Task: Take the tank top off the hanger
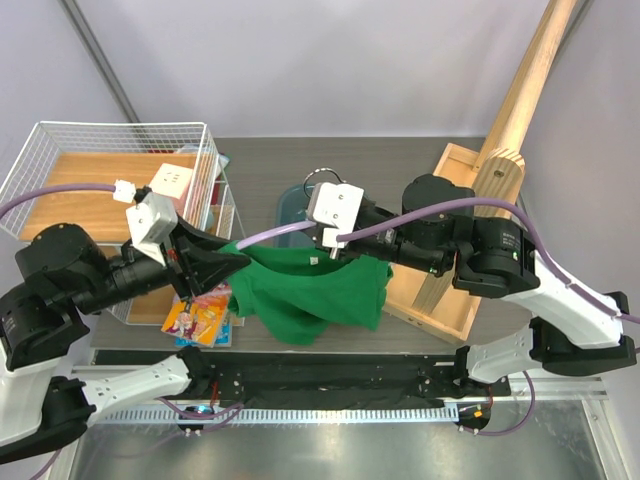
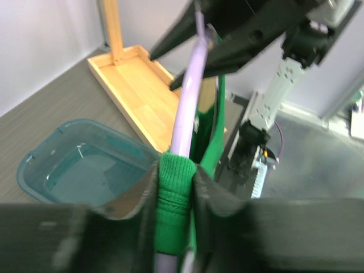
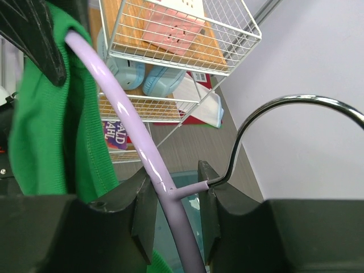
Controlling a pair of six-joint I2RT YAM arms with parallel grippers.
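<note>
1. Pinching a shoulder strap of the tank top [image 1: 310, 290] where it rides over one arm of the hanger [image 2: 186, 102], the left gripper [image 2: 173, 187] has its fingers clamped on the ribbed green band with the lilac rod beneath. My judgement is that this hold is placed to draw the strap off that end.
2. Between the two grippers the tank top hangs in the air above the table [image 1: 390, 160], not yet free of the hanger. It is bright green and soft, bunched and sagging in loose folds, with a small white tag [image 1: 313, 262] at the neckline.
3. The right gripper [image 3: 173, 199] has its fingers closed on the hanger's neck, just where the silver hook [image 3: 284, 108] enters the plastic. This likely anchors the hanger while the other side works.
</note>
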